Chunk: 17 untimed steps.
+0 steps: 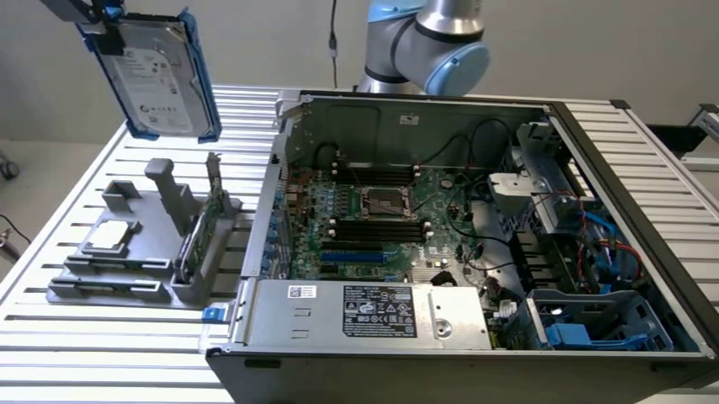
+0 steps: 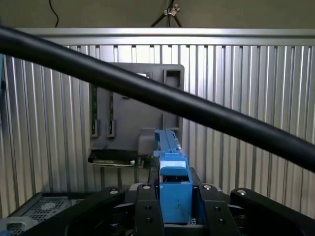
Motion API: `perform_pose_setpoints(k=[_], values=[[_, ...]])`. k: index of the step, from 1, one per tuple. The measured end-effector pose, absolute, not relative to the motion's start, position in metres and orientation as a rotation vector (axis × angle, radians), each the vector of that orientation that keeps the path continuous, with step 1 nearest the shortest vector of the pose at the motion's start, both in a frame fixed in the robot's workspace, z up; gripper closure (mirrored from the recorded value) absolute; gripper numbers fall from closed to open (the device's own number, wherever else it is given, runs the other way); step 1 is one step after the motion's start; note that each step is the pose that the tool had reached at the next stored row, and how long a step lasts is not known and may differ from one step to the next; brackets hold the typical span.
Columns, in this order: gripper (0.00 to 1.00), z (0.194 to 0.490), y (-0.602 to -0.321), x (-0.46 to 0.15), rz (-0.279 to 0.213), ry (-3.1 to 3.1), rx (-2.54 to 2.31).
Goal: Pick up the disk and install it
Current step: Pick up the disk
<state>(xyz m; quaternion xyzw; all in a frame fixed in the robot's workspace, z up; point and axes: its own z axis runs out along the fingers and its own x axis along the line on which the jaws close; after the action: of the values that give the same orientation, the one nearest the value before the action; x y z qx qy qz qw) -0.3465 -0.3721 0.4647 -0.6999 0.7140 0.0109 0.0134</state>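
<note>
I am seeing the disk [image 1: 157, 71] hanging in the upper left of the exterior view, lifted well clear of the counter [image 1: 67, 345]. Its long axis is running nearly upright and leaning a little, so the lower end is pointing down and slightly toward the exterior view's right, above the grey holder [image 1: 141, 252]. The broad labelled face is turning toward the camera.

The disk is looking like a flat rectangular body of silver-grey metal with a white label carrying small dark print. Bright blue plastic rails are running along both long edges. In the wrist view I am looking along its narrow edge [image 2: 174, 187], where the blue plastic is showing a stepped, moulded end.

The gripper [image 1: 99, 18] is holding the disk at its upper end. The black fingers [image 2: 146, 216] are closing on the blue edge from both sides, gripping the disk.

The counter is made of ribbed aluminium slats. An open dark metal computer case [image 1: 629, 168] with a green board [image 1: 382, 210] is lying at the exterior view's right. A thick matte black cable [image 2: 147, 93] is crossing the wrist view diagonally.
</note>
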Motion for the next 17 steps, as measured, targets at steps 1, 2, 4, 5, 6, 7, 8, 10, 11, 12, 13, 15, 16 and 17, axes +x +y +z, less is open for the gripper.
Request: perform_pose_setpoints(k=[1,2,4,5,6,7,8,10,11,12,13,15,16,17], values=[[0.67,0.469,-0.373,-0.342,0.035,2.224,-2.18],[0.67,0.474,-0.374,-0.337,0.036,2.223,-2.179],[0.67,0.481,-0.375,-0.328,0.039,2.222,-2.178],[0.67,0.485,-0.376,-0.324,0.041,2.221,-2.177],[0.67,0.488,-0.377,-0.319,0.043,2.22,-2.176],[0.67,0.491,-0.377,-0.315,0.045,2.219,-2.176],[0.67,0.493,-0.378,-0.31,0.047,2.218,-2.174],[0.67,0.496,-0.379,-0.301,0.053,2.215,-2.171],[0.67,0.497,-0.38,-0.296,0.056,2.214,-2.17],[0.67,0.497,-0.381,-0.292,0.061,2.211,-2.168],[0.67,0.497,-0.381,-0.288,0.067,2.209,-2.165],[0.67,0.497,-0.383,-0.274,0.084,2.2,-2.157],[0.67,0.497,-0.384,-0.269,0.09,2.198,-2.154],[0.67,0.497,-0.385,-0.265,0.095,2.196,-2.152]])
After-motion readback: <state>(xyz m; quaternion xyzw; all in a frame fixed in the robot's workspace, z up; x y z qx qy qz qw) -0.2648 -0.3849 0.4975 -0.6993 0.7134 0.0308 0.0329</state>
